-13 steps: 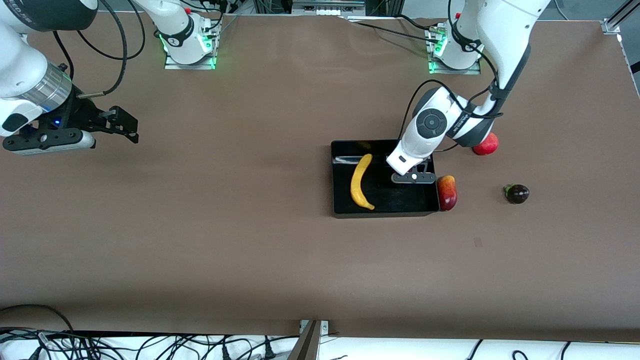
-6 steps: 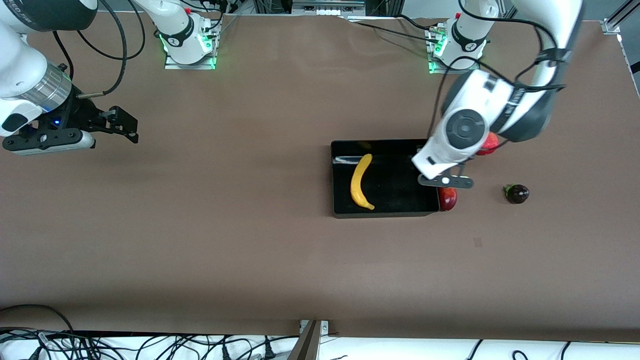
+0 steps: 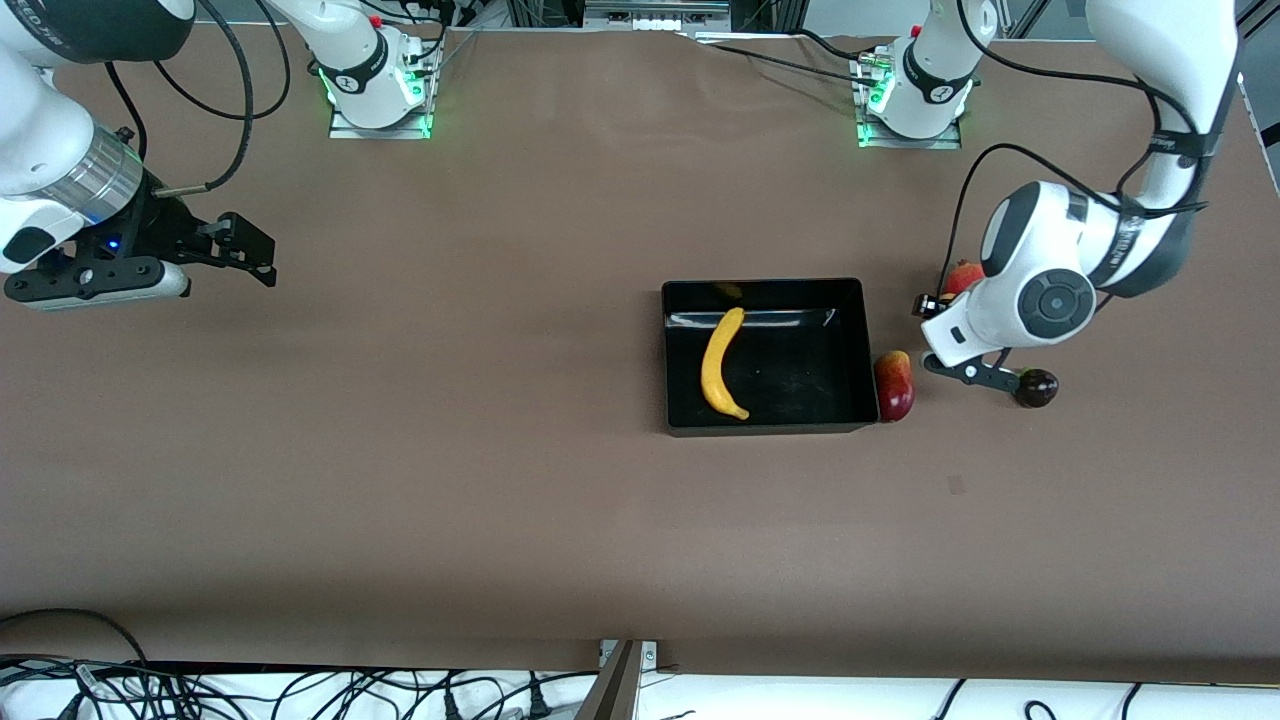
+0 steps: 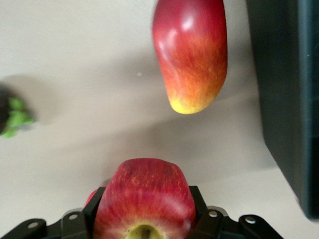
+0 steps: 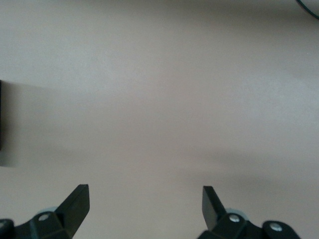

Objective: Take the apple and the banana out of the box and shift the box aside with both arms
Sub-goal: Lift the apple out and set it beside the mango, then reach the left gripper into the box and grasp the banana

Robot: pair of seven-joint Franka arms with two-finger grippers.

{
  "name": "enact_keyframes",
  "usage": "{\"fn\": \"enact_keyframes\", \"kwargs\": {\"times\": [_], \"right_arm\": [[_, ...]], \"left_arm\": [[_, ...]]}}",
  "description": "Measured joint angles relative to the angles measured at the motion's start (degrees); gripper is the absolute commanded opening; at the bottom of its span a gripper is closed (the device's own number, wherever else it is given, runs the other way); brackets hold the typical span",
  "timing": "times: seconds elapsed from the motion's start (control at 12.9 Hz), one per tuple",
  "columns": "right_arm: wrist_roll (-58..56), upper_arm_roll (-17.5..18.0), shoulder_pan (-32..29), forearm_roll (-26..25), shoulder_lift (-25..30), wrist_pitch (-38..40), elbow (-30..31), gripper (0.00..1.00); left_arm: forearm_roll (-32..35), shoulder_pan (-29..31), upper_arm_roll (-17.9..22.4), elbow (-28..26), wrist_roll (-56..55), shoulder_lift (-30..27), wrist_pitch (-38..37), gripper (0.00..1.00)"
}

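My left gripper [image 3: 968, 372] is shut on the red-yellow apple [image 4: 144, 199], up over the table between the red mango [image 3: 895, 386] and the dark purple fruit [image 3: 1037, 388]. The hand hides the apple in the front view. In the left wrist view the mango [image 4: 192, 55] lies ahead of the jaws, the purple fruit's green stem [image 4: 14, 119] to one side and the black box's wall [image 4: 289, 99] to the other. The box [image 3: 770, 428] holds the yellow banana [image 3: 718, 362]. The pomegranate [image 3: 963, 277] peeks out by the left arm. My right gripper [image 3: 250, 255] waits open and empty [image 5: 144, 204].
The mango lies against the box's wall toward the left arm's end. The arm bases [image 3: 378, 90] [image 3: 910, 95] stand at the table's back edge. Cables [image 3: 300, 690] lie below the table's front edge.
My left gripper rose out of the box with the apple and swung toward the left arm's end, past the mango. The right arm has not moved.
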State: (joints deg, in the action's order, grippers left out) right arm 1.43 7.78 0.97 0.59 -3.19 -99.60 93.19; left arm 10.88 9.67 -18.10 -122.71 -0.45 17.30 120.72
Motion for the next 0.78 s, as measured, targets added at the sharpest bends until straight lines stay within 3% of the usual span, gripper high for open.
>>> {"fn": "enact_keyframes", "kwargs": {"times": [0.08,0.16,0.23,0.31,0.62,0.78], "right_arm": [[0.0,0.0,0.0,0.0,0.0,0.0,0.0,1.0],[0.0,0.0,0.0,0.0,0.0,0.0,0.0,1.0],[0.0,0.0,0.0,0.0,0.0,0.0,0.0,1.0],[0.0,0.0,0.0,0.0,0.0,0.0,0.0,1.0],[0.0,0.0,0.0,0.0,0.0,0.0,0.0,1.0],[0.0,0.1,0.0,0.0,0.0,0.0,0.0,1.0]], "left_arm": [[0.0,0.0,0.0,-5.1,0.0,-0.4,6.8,0.18],[0.0,0.0,0.0,-9.3,0.0,-0.5,12.6,0.3],[0.0,0.1,0.0,-12.0,0.0,-0.5,16.2,0.95],[0.0,0.1,0.0,-13.4,0.0,-0.5,17.9,1.0],[0.0,0.6,0.0,-12.0,-0.1,-2.4,17.8,1.0],[-0.1,0.5,-1.0,-7.2,-0.1,-4.5,10.7,1.0]]}}
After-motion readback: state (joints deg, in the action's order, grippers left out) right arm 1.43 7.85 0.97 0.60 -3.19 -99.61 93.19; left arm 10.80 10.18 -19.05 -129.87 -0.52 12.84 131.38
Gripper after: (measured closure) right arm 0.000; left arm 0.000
